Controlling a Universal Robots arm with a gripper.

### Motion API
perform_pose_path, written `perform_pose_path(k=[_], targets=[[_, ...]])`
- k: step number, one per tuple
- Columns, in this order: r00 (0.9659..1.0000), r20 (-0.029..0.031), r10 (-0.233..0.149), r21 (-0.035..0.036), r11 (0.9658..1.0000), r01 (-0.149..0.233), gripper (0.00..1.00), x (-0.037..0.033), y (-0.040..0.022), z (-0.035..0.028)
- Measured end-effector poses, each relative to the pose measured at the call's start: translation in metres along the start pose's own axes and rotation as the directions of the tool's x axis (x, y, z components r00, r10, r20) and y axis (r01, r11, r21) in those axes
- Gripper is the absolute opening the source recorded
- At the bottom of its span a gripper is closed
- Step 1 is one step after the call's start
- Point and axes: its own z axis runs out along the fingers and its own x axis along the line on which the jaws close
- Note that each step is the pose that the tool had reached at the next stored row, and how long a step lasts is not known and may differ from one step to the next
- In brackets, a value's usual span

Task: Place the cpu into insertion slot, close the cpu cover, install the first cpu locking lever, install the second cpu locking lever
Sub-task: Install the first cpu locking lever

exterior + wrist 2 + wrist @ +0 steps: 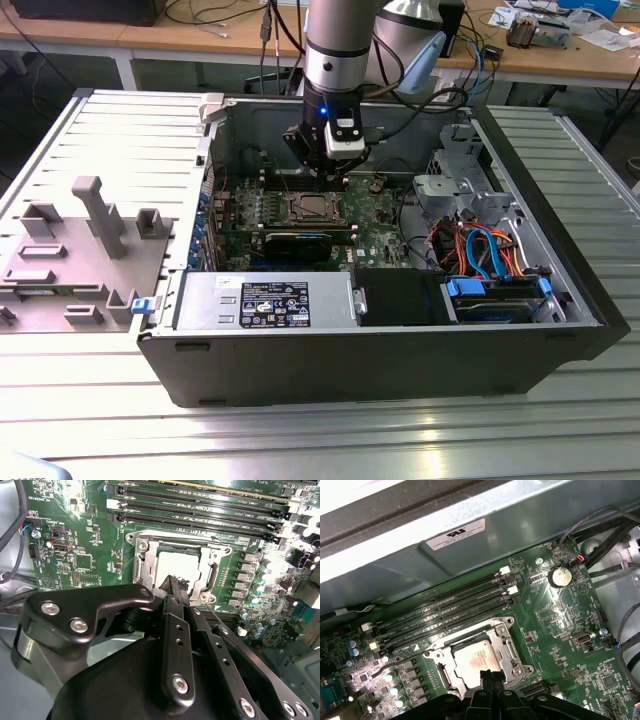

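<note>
While the pincer [173, 581], fingers [175, 607] pressed together, hangs just above the seated cpu [181, 564], a skewed descent could scrape it or bend the cpu cover [144, 567]

Table [320, 440]: ribbed grey metal.
Middle: open computer case [380, 365].
Edge, exterior view's left: grey board with raised holders for parts.

I note bright overhead light; glare streaks on table [430, 425]; case [385, 555] edge washed out, interior dim.
</note>
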Motion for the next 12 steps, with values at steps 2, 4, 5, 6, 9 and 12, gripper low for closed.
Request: perform_pose_path(k=[2,4,5,6,9,12], targets=[[1.0000,0.0001,-0.005,0.0001,1.0000,0.005,0.11,0.0000,0.0000,0.0000],[0.9999,0.0001,-0.011,0.0001,0.9999,0.011,0.11,0.0000,0.0000,0.0000],[0.9999,0.0002,-0.014,0.0001,0.9999,0.014,0.11,0.0000,0.0000,0.0000],[0.9999,0.0002,-0.016,0.0001,0.9999,0.016,0.11,0.0000,0.0000,0.0000],[0.9997,0.0003,-0.025,0.0002,0.9997,0.025,0.11,0.0000,0.0000,0.0000],[0.9994,0.0004,-0.035,0.0002,0.9994,0.035,0.11,0.0000,0.0000,0.0000]])
